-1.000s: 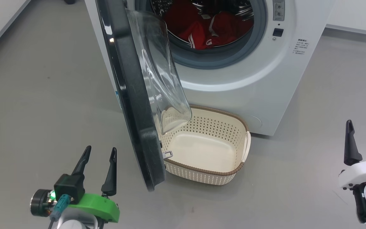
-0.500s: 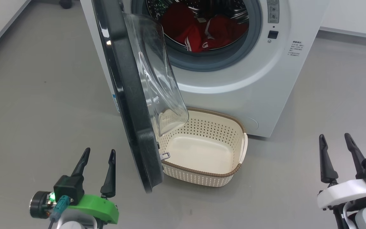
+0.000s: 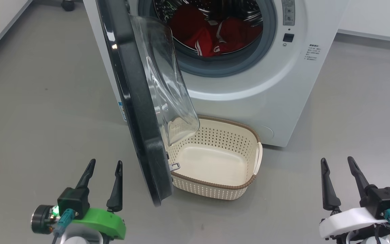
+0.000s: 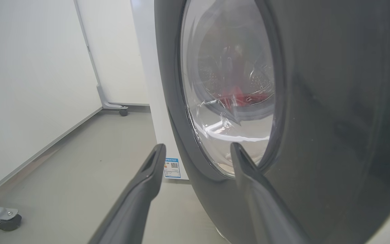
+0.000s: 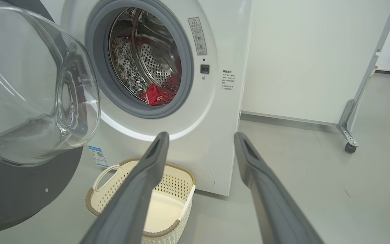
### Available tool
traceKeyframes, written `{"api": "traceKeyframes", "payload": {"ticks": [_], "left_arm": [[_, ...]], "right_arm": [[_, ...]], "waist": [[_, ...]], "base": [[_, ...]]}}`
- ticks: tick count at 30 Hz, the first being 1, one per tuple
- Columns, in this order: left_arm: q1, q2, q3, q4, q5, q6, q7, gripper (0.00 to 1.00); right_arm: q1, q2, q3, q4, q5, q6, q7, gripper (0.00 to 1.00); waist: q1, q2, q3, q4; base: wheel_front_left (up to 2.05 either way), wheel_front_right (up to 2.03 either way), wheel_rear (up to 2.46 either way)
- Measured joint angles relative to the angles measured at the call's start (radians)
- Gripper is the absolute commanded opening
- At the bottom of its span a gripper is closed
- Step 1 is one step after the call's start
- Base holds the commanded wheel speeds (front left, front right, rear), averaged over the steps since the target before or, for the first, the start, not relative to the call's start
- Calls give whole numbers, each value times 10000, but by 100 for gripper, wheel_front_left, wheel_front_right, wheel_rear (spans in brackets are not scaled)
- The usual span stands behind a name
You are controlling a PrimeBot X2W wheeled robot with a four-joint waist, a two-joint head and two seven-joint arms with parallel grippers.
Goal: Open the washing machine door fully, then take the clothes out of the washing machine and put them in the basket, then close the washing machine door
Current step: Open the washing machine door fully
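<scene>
The white washing machine stands ahead with its door swung out about halfway, black rim edge-on and clear glass bowl facing the drum. Red clothes with white stripes lie inside the drum. The cream basket sits empty on the floor in front of the machine, partly under the door. My left gripper is open, low on the left, just outside the door's black outer face. My right gripper is open at the lower right, pointing toward the machine and basket, apart from both.
Grey floor lies all around. A white partition on a castor foot stands right of the machine. Another castor and a white wall are to the left behind it.
My right gripper has moved left and lower in the head view, with more of its wrist showing. The head camera shifted slightly. The left gripper, door and basket are unchanged.
</scene>
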Motion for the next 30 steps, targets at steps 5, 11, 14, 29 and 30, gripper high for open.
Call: {"api": "traceKeyframes", "payload": {"ticks": [5,11,14,29,30], "left_arm": [[0,0,4,52,4,-21,0,100],[3,0,6,84,29,-21,0,100],[8,0,8,111,29,-23,0,100],[54,0,50,194,69,-23,0,100],[54,0,50,199,69,-23,0,100]], "right_arm": [[274,282,-21,-19,-157,-2,0,100],[369,527,-186,-71,-318,-71,0,100],[486,627,-222,-77,-382,-71,0,100],[733,909,-372,-81,-663,-71,0,100],[733,922,-376,-81,-665,-71,0,100]], "waist": [[0,0,-61,-2],[0,0,-128,3],[0,0,-157,6],[0,0,-226,-19],[0,0,-228,-18]], "base": [[0,0,0],[0,0,0],[0,0,0],[0,0,0],[0,0,0]]}}
